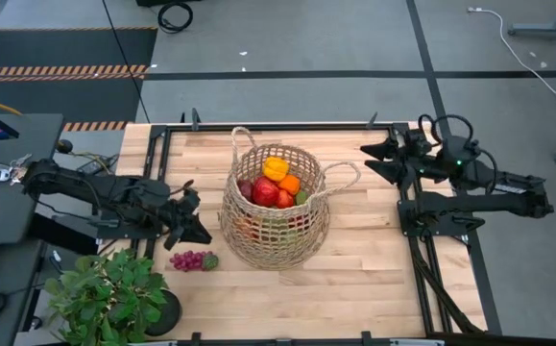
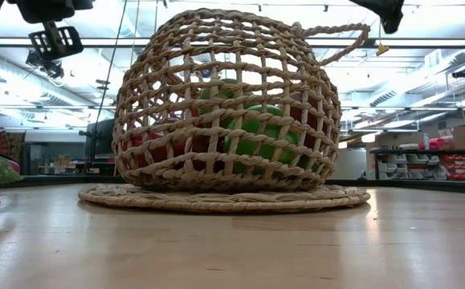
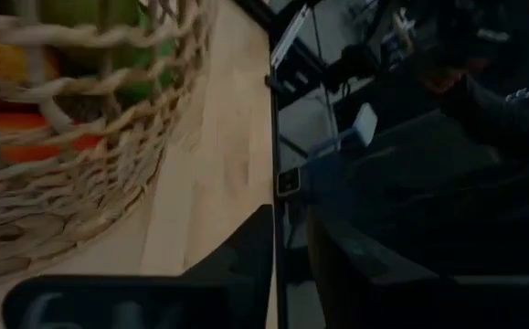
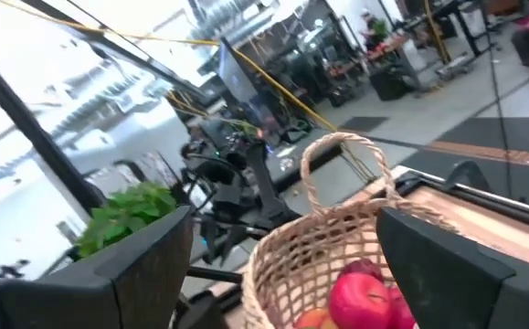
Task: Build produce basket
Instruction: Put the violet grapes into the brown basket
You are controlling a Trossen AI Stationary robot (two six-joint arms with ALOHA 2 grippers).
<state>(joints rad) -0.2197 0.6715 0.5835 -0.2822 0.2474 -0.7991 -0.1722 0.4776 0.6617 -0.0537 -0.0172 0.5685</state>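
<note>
The basket (image 1: pixel 276 207) stands upright near the middle of the tabletop (image 1: pixel 374 259), its mouth opening straight up; in the high view its 2 looped handles line up roughly from the far left to the right, one handle (image 1: pixel 343 175) reaching toward the right arm. In the low view it sits on a flat woven mat (image 2: pixel 224 197). It is filled with produce: a yellow pepper (image 1: pixel 276 167) on top, an orange fruit (image 1: pixel 289 184) beside it, red apples (image 1: pixel 265 192) below, and a green apple (image 2: pixel 256 132) showing through the weave. A bunch of purple grapes (image 1: pixel 191 260) lies on the tabletop just left of the basket, apart from it.

The left end effector (image 1: pixel 193 213) is close beside the basket's left wall, above the grapes, fingers nearly closed and empty. The right end effector (image 1: pixel 376 159) is right of the basket near the far edge, fingers spread apart, holding nothing. A potted plant (image 1: pixel 109 298) sits at the near left corner.
</note>
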